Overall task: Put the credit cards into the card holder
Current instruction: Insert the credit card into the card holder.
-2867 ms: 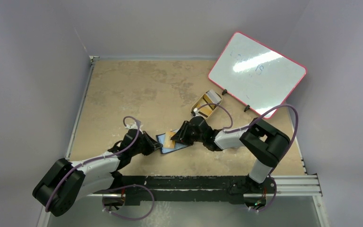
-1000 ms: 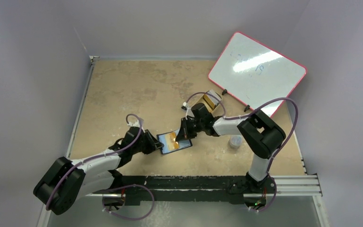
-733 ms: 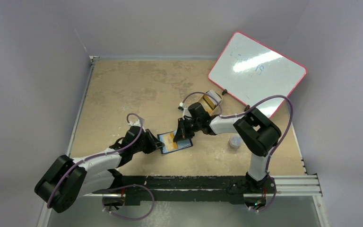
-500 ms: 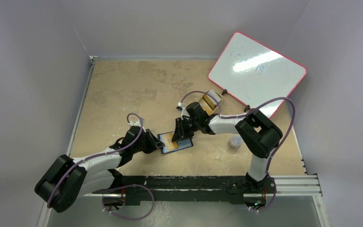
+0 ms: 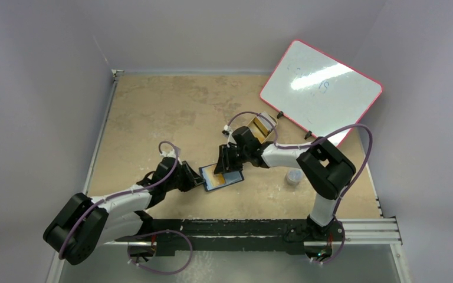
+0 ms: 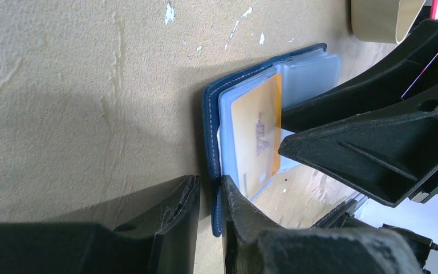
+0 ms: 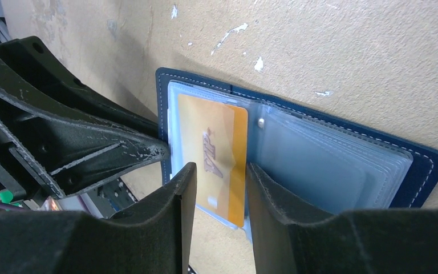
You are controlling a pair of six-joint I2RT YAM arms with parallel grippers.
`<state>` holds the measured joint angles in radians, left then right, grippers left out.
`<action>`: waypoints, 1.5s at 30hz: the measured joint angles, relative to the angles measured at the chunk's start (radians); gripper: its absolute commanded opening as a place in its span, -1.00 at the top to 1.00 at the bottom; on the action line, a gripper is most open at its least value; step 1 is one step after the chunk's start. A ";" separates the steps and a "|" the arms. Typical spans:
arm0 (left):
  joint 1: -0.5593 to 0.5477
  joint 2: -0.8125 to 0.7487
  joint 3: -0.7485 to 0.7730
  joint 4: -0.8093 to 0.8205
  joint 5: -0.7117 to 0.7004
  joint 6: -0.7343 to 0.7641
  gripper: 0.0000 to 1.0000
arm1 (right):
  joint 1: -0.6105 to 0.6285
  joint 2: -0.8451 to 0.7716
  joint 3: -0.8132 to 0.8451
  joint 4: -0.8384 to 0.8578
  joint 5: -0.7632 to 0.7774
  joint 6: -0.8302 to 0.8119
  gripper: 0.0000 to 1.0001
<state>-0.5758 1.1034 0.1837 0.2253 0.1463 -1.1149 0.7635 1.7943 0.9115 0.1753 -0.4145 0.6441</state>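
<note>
Scene: Two arms meet over an open card holder (image 5: 227,181) near the middle of a tan table (image 5: 171,112), seen from the overhead camera.
Card holder: The navy wallet (image 7: 422,165) lies opened flat on the table, its stack of clear sleeves (image 7: 319,165) fanned to one side and a small metal stud (image 7: 260,121) at the fold.
Gold card: A gold card (image 7: 211,142) sits among the sleeves on the half nearer the left arm, one end poking past the sleeve edge.
Left gripper: The left gripper (image 6: 210,191) has its fingers drawn close, pinching the stitched blue edge of the holder's cover.
Right gripper: The right gripper (image 7: 221,171) hangs over the card with its fingers a little apart and the card's end showing in the gap. In the left wrist view the tips meet the card's (image 6: 256,134) edge; whether they press it cannot be told.
Surroundings: A tan tray (image 5: 259,127) lies just behind the right gripper, a red-rimmed whiteboard (image 5: 321,85) leans at the far right, and a small pale cup (image 5: 294,177) stands beside the right arm.
</note>
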 measured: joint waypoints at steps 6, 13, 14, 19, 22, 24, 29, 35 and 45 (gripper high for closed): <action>0.000 0.007 0.000 0.011 0.007 -0.001 0.64 | 0.023 0.002 -0.006 0.032 0.005 0.042 0.32; 0.000 0.013 0.000 0.021 0.010 -0.008 0.67 | 0.038 0.002 -0.072 0.130 0.009 0.143 0.36; 0.000 0.013 0.000 0.021 0.010 -0.008 0.72 | 0.039 0.002 -0.074 0.137 0.010 0.151 0.35; 0.000 -0.009 0.000 0.010 0.010 -0.011 1.00 | 0.042 -0.003 -0.076 0.127 0.024 0.159 0.20; 0.000 -0.036 0.000 -0.011 0.011 -0.012 1.00 | 0.045 -0.036 -0.075 0.081 0.032 0.140 0.10; 0.000 -0.060 0.010 -0.055 0.010 -0.011 1.00 | 0.048 -0.080 -0.074 0.033 0.039 0.102 0.05; 0.000 -0.086 0.096 -0.217 0.011 0.013 1.00 | 0.050 -0.198 -0.074 -0.023 0.067 -0.032 0.04; 0.001 -0.039 0.238 -0.409 0.016 0.087 1.00 | 0.050 -0.255 -0.074 -0.031 0.086 -0.294 0.16; 0.060 0.097 0.411 -0.637 0.068 0.188 1.00 | 0.049 -0.235 -0.048 -0.134 0.032 -0.809 0.10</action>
<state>-0.5163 1.2007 0.5945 -0.4118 0.2146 -0.9264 0.8124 1.5597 0.8635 0.0418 -0.3828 -0.1650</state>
